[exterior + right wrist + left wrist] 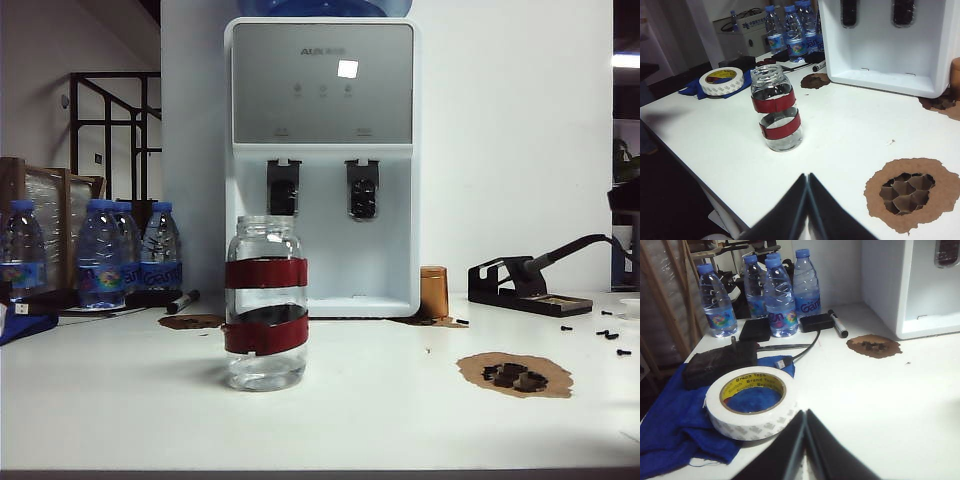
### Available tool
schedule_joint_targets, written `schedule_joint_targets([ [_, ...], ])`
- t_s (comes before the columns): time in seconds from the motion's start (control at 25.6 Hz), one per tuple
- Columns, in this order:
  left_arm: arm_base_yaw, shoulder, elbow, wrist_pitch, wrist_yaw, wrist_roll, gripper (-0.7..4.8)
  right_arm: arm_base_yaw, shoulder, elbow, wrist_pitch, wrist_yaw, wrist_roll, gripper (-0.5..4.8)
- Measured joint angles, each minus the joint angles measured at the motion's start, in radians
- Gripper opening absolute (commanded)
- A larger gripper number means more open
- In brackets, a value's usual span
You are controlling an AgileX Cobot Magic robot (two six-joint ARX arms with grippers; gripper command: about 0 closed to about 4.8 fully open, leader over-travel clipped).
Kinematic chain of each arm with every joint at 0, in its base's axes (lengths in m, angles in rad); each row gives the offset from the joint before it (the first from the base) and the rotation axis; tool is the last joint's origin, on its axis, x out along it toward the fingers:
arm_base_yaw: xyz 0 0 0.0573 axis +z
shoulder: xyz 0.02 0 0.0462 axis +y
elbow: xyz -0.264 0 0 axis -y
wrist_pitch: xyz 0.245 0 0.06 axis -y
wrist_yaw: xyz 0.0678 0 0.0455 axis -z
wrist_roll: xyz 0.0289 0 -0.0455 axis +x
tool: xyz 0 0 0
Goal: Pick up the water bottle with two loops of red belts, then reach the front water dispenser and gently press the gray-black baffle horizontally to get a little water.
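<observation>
My left gripper (805,440), jaws pressed together and empty, hangs near the white tape roll (751,402) at the table's left end. The clear glass water bottle with two dark-red bands (266,302) stands upright mid-table, before the tall white water dispenser (322,160) and its gray-black baffle (283,187). My right gripper (807,202), likewise closed and empty, must open wide and should grasp between the bands; bare tabletop surrounds the bottle.

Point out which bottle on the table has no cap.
The water bottle, the clear glass jar with two red bands standing alone before the water dispenser. The small plastic bottles grouped at the table's left all wear blue caps.
</observation>
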Motion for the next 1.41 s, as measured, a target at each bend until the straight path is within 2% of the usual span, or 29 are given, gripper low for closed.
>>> schedule_joint_targets([
  [0.9, 0.000, 0.000, 0.000, 0.000, 0.000, 0.000, -0.04, 0.000, 0.000, 0.000, 0.000, 0.009, 0.004, -0.02],
  [1.17, 0.000, 0.000, 0.000, 0.000, 0.000, 0.000, -0.04, 0.000, 0.000, 0.000, 0.000, 0.076, 0.008, -0.02],
  [1.41, 0.000, 0.000, 0.000, 0.000, 0.000, 0.000, -0.04, 0.000, 0.000, 0.000, 0.000, 0.076, 0.007, -0.02],
])
